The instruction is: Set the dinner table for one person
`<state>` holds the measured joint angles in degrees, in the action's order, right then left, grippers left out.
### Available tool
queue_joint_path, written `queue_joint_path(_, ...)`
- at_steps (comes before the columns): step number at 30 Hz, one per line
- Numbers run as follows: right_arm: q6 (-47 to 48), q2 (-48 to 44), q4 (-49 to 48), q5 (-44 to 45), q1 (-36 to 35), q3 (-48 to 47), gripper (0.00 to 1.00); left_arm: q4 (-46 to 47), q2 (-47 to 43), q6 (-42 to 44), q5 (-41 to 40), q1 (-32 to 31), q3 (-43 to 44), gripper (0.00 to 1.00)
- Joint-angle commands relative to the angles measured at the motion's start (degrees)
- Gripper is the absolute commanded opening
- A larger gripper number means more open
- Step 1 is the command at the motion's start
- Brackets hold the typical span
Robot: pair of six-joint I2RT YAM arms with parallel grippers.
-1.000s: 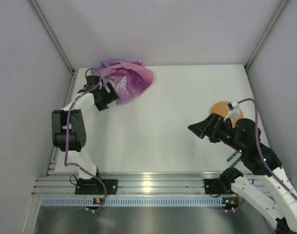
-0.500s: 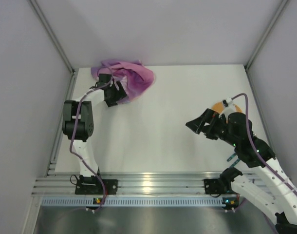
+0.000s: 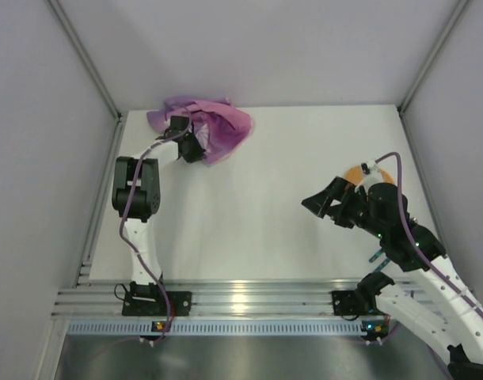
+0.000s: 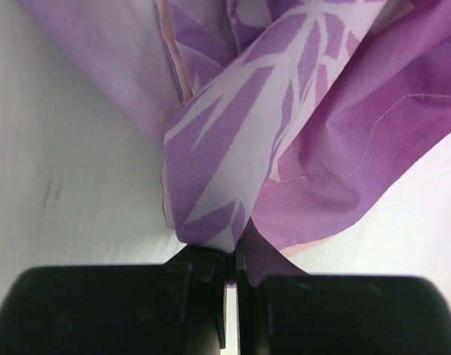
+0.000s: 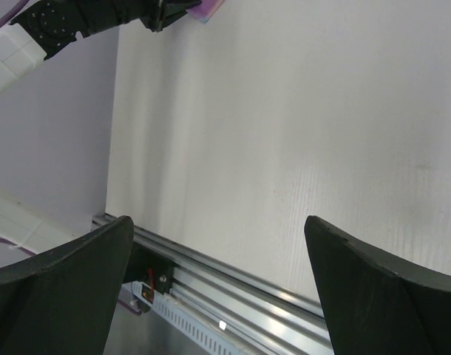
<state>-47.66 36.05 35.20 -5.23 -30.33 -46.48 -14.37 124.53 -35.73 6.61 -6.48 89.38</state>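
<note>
The dinner table [image 3: 257, 206] is a plain white top. A crumpled purple printed cloth [image 3: 222, 131] lies at its far left corner. My left gripper [image 3: 195, 147] reaches into the cloth's near edge. In the left wrist view its jaws [image 4: 231, 260] are shut on a fold of the cloth [image 4: 233, 148], which bunches up just beyond the fingers. My right gripper [image 3: 317, 204] hangs over the right half of the table. It is wide open in the right wrist view [image 5: 218, 220], with bare tabletop [image 5: 299, 111] and the aluminium rail showing between the fingers.
An orange round disc [image 3: 353, 173] lies at the right, partly hidden behind the right arm. A thin teal item [image 3: 378, 256] shows under that arm. A ribbed aluminium rail [image 3: 249, 299] runs along the near edge. Grey walls close in the left, back and right.
My left gripper has pushed farther into the cloth and closed on a fold. The left arm's elbow swung right. The right arm shifted slightly and then held still.
</note>
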Motion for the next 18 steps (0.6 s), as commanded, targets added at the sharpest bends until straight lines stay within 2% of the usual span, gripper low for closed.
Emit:
queue_joint_path(1, -0.4, -1.1, -1.9, -0.5, -0.3, 0.3, 1.00, -4.4, 2.0, -0.5, -1.0, -2.0, -0.5, 0.00)
queue_joint_path(5, -0.6, -3.3, -1.5, -1.0, -0.3, 1.0, 1.00, -5.9, -1.6, -3.5, -2.6, -4.9, -2.5, 0.00)
queue_joint_path(8, 0.1, -5.8, 0.7, 0.4, -0.3, 0.4, 1.00, -5.8, -5.4, -9.1, -4.2, -9.8, -3.8, 0.00)
queue_joint_path(9, 0.3, -6.4, 2.0, 0.7, -0.3, 0.2, 1.00, -5.2, -6.0, -12.4, -4.2, -13.6, -3.4, 0.00)
queue_joint_path(11, 0.8, -8.4, 3.3, 1.7, -0.3, -0.1, 1.00, -7.0, -4.1, -14.1, -4.5, -18.5, 2.5, 0.00)
queue_joint_path(12, 0.9, -8.9, 4.2, 2.1, -0.3, -0.5, 1.00, -8.6, -2.6, -14.7, -4.9, -23.7, 11.3, 0.00)
queue_joint_path(13, 0.8, -9.4, 5.5, 2.4, -0.3, -0.7, 1.00, -10.6, -0.5, -14.5, -4.8, -26.0, 17.1, 0.08)
queue_joint_path(14, 0.8, -10.1, 6.2, 2.5, -0.3, -1.4, 1.00, -13.6, 4.4, -14.2, -3.9, -29.5, 23.3, 0.28)
queue_joint_path(15, 0.9, -10.3, 6.7, 2.3, -0.3, -1.9, 1.00, -18.7, 6.8, -14.1, -3.2, -30.9, 35.7, 0.69)
queue_joint_path(16, 0.9, -10.6, 7.9, 2.1, -0.3, -2.3, 1.00, -20.9, 8.7, -14.0, -2.1, -31.8, 40.9, 0.98)
queue_joint_path(18, 1.0, -10.7, 8.9, 2.0, -0.4, -3.4, 1.00, -22.5, 9.5, -14.3, -2.5, -33.6, 46.3, 0.99)
